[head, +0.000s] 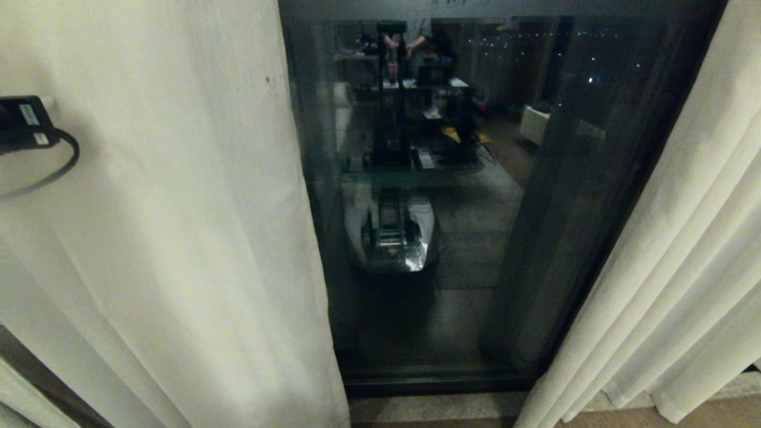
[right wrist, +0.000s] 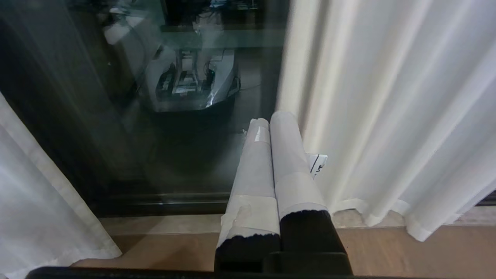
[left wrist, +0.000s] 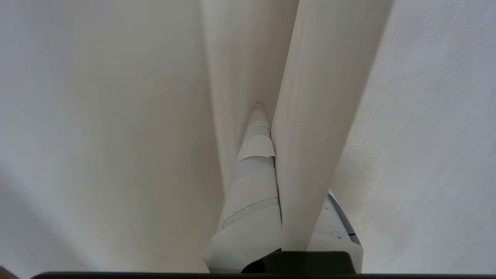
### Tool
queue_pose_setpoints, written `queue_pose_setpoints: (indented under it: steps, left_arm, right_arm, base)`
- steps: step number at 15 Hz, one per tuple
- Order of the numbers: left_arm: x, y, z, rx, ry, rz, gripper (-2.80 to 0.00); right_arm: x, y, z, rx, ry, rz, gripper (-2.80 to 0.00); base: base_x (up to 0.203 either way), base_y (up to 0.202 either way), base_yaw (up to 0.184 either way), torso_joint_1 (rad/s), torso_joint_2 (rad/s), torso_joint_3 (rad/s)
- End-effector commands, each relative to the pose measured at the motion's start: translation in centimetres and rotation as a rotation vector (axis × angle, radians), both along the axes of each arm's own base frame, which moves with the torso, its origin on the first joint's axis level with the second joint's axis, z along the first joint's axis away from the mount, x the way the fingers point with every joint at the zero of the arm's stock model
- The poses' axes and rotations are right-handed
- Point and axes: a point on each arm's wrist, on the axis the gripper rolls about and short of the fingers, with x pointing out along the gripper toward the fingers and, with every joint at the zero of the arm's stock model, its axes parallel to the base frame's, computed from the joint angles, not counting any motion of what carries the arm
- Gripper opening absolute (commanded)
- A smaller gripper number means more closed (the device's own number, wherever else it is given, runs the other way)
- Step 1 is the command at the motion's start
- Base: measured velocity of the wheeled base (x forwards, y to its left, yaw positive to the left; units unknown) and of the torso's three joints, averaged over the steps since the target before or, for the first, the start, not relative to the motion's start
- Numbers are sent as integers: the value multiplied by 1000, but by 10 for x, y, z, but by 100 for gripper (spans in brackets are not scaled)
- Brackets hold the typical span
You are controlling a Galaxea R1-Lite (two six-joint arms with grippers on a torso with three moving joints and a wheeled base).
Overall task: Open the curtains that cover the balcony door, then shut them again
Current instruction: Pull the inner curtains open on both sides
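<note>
The cream curtains hang parted. The left panel [head: 166, 238] fills the left of the head view and the right panel [head: 684, 267] hangs at the right. Between them shows the dark glass of the balcony door [head: 475, 249]. My left gripper [left wrist: 273, 116] is shut on a vertical fold of the left curtain [left wrist: 314, 135]. One taped finger [left wrist: 252, 182] shows and the fold mostly covers the other. In the head view only the left arm's black wrist piece and cable [head: 24, 122] show. My right gripper [right wrist: 270, 118] hangs low before the door, shut and empty, beside the right curtain [right wrist: 387, 116].
The glass reflects my own base [head: 392, 232] and a room with a desk behind me. The door's dark bottom rail [head: 440, 380] meets a pale sill [head: 428, 410]. Wood floor [right wrist: 407, 252] runs under the right curtain's hem.
</note>
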Motion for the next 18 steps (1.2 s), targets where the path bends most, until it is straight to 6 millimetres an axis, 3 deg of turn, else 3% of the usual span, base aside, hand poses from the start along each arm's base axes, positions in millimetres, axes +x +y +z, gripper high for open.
queue_pose_setpoints:
  steps: [1,7,12,15,18]
  left_arm:
    - [1,0,-1,-1,1,1,-280]
    - [1,0,-2,0,6,3,-280]
    - [2,4,4,6,-10,16,-280]
    - [8,8,18,18,-53,31,-280]
    - [18,25,28,21,-83,107,-280]
  right_arm:
    - [0,0,0,0,1,0,-280]
    - [0,0,0,0,1,0,-280]
    - [0,0,0,0,1,1,-280]
    - [0,0,0,0,1,0,-280]
    - [0,0,0,0,1,1,-280]
  base:
    - [0,191,2,2,-2,2]
    - [0,157,2,2,2,4]
    - [0,0,0,0,0,0]
    - [0,0,0,0,0,0]
    - [0,0,0,0,0,0]
